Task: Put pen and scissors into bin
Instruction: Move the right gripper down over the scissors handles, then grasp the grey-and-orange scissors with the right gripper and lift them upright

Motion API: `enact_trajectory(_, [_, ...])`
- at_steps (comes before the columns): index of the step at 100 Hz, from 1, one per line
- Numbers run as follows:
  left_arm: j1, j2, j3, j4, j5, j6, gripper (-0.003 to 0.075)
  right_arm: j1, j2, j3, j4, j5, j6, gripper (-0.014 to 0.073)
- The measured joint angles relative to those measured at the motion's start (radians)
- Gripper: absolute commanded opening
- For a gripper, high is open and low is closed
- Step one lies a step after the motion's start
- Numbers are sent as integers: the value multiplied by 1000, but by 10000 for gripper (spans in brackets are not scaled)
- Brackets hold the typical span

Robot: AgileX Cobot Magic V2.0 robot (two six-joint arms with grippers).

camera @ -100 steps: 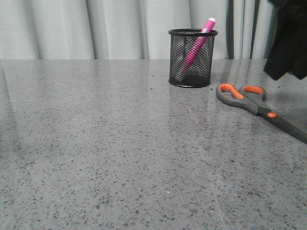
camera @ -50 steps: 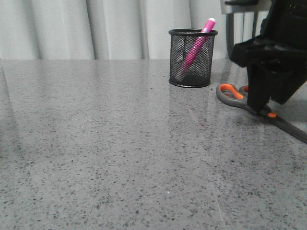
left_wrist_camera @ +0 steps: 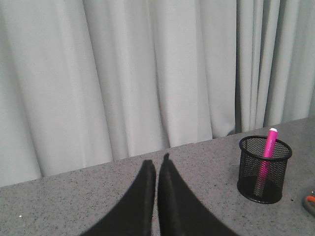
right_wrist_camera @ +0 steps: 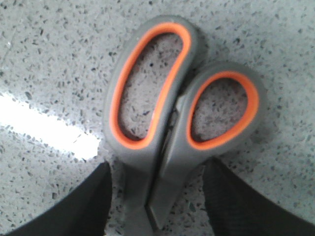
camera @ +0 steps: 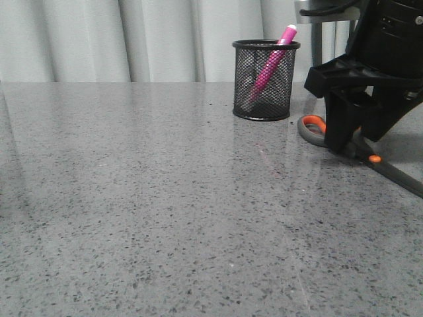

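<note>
The black mesh bin [camera: 265, 79] stands at the back of the table with the pink pen [camera: 272, 63] leaning inside it; both also show in the left wrist view, the bin [left_wrist_camera: 264, 169] and the pen [left_wrist_camera: 266, 157]. The scissors [camera: 377, 160] lie flat to the bin's right, their handles partly hidden behind my right gripper [camera: 349, 135]. In the right wrist view the open fingers [right_wrist_camera: 91, 199] straddle the scissors [right_wrist_camera: 172, 123] just below the orange-lined loops, with a gap on each side. My left gripper [left_wrist_camera: 156, 169] is shut and empty, far from the bin.
Grey speckled table [camera: 165, 198] with pale curtains [camera: 132, 39] behind it. The right arm's black body [camera: 390, 46] stands over the table's right side, close to the bin.
My right arm has come down from the upper right onto the scissors and now covers most of their handles. The bin, pen and scissors have not moved.
</note>
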Motion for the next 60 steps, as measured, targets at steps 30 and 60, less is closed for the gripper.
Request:
enact_trajectory(30, [0, 0, 0, 0, -7, 0, -19, 0, 0, 0, 6, -1, 0, 372])
enact_trajectory(60, [-1, 0, 0, 0, -7, 0, -19, 0, 0, 0, 15, -1, 2, 372])
